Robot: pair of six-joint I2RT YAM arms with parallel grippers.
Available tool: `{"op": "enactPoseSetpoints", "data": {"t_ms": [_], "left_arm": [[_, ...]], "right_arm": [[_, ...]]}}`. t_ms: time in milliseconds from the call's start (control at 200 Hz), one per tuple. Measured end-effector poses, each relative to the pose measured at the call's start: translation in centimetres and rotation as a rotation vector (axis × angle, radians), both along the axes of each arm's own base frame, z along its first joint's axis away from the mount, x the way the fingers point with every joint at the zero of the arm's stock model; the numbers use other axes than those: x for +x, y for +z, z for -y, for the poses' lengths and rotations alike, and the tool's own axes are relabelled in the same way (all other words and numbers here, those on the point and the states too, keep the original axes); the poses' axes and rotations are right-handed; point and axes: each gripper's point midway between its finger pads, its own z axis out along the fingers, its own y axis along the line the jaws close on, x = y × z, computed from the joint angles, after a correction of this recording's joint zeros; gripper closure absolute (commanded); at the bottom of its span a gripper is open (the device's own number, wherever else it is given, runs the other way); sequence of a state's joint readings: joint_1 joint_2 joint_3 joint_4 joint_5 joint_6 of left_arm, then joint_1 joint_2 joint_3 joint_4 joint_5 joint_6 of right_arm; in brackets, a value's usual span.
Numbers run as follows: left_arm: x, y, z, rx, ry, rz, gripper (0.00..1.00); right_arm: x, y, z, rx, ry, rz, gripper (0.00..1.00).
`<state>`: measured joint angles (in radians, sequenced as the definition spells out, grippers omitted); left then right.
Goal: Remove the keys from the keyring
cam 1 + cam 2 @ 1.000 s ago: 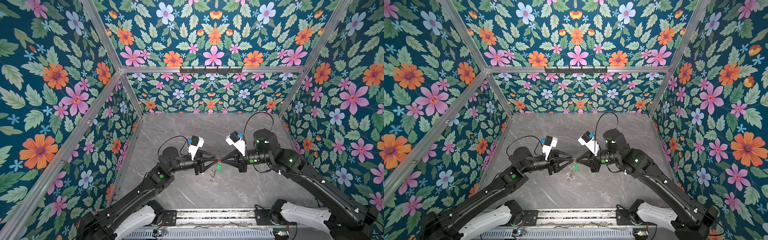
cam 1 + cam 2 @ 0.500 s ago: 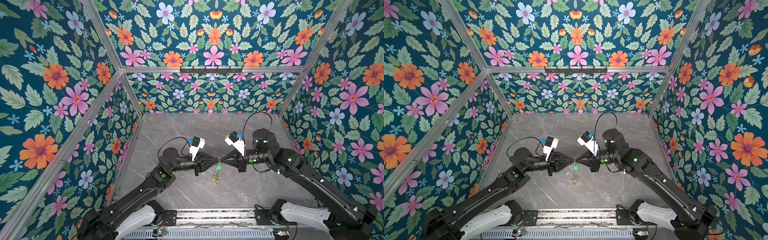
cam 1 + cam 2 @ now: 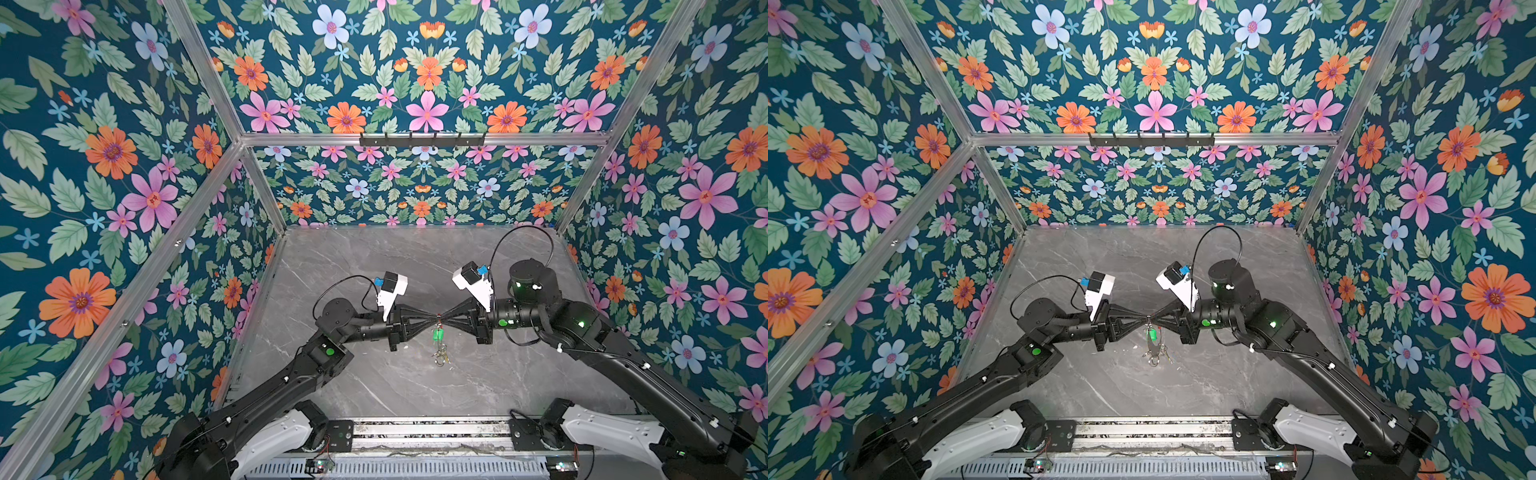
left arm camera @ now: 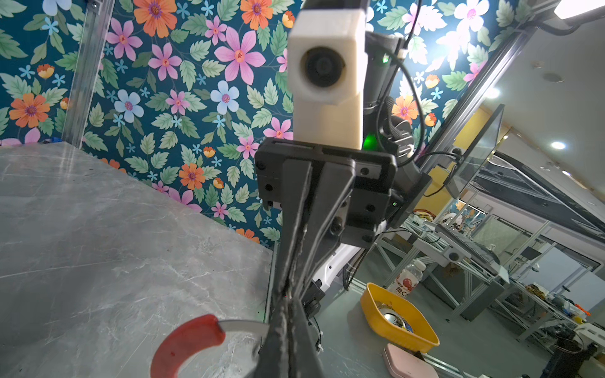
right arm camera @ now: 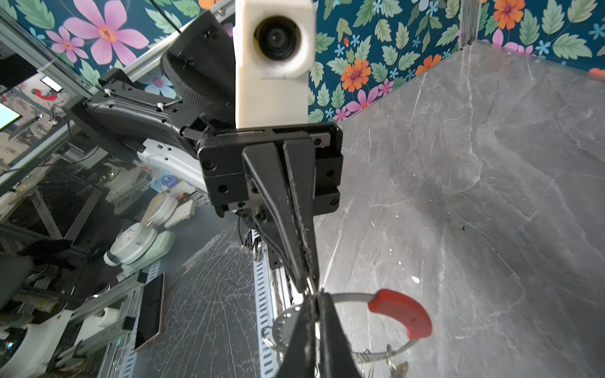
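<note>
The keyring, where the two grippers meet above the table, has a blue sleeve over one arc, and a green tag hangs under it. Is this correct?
Not quite. The sleeve on the keyring is red, not blue; both wrist views show it. The rest stands: the left gripper and the right gripper meet there above the table, and the green tag hangs below.

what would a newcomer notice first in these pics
The loud floral walls boxing in the grey marble table hit the eye first. Next, over the table's middle, the left gripper and right gripper meet tip to tip like mirror images. At the tips hangs the keyring with its red sleeve, and a green tag dangles from it.
</note>
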<state>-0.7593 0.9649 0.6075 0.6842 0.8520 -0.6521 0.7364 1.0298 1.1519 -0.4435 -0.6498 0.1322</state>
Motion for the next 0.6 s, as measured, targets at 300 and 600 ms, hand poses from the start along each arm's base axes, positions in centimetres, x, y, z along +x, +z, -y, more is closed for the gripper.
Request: {"op": "enactPoseSetpoints", "data": {"t_ms": [300,600], "left_arm": [[0.2,3.1,-1.3,-0.158,0.068,0.073,1.00],[1.1,4.8,-1.9,-0.282,0.133,0.111,1.00]], "right_arm": [[0.6,2.4,0.5,0.295,-0.089,0.099,0.59],[1.4,6.2,0.2,0.564,-0.105,0.106,0.58]]}}
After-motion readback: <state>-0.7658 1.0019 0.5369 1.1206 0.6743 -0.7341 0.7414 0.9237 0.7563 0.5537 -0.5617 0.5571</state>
